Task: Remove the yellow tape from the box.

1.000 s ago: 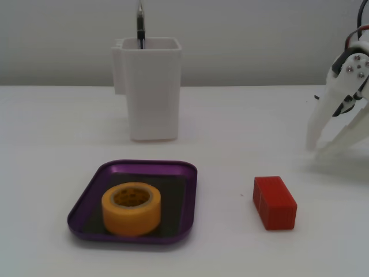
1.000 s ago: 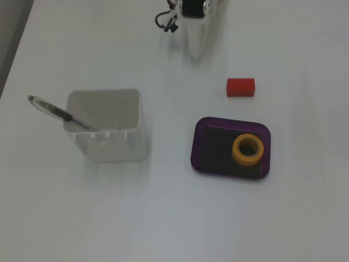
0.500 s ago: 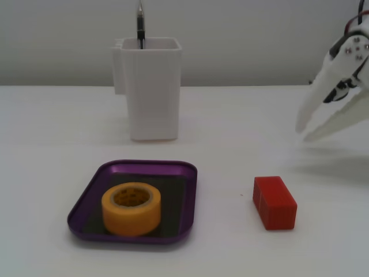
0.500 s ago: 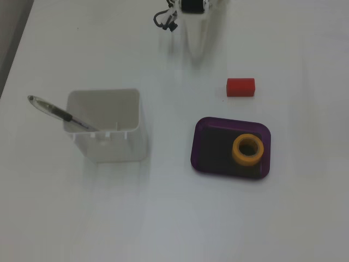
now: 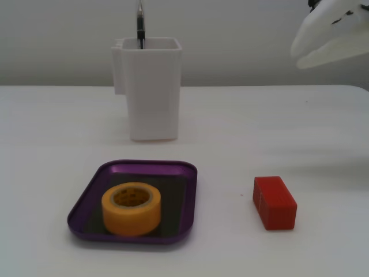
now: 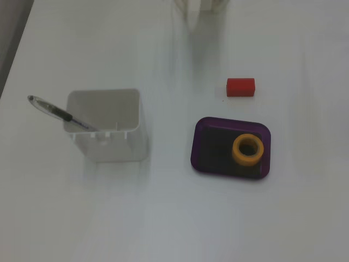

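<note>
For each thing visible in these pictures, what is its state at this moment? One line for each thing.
yellow tape: lying flat inside the box, hollow core up, not held.
box: flat on the table, holding only the tape.
red block: lying on the table beside the box, apart from it.
white container: upright, open at the top.
pen: leaning in the container.
end effector: raised above the table, holding nothing; blurred, opening unclear.
</note>
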You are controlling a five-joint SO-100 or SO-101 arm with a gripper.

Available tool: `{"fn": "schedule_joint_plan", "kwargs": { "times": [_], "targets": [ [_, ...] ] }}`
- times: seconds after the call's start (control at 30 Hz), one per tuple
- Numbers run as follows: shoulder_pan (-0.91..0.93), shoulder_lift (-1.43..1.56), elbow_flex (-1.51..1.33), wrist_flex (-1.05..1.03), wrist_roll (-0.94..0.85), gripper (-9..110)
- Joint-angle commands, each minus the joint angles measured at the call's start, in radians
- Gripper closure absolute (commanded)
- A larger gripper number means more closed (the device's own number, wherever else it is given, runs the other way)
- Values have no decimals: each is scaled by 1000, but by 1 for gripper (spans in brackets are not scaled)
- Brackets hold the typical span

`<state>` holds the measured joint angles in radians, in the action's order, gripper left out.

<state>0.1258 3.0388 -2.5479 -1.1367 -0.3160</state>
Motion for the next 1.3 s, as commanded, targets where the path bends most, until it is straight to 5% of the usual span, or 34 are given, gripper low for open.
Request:
{"fn": "schedule_joint_plan", "kwargs": {
  "times": [0.0,0.43,1.27],
  "targets": [
    [-5,-299,184,-41,-67,99],
    [-67,-1120,831,-100,-66,90],
    [-189,-1890,1559,-109,-11,90]
  ]
}}
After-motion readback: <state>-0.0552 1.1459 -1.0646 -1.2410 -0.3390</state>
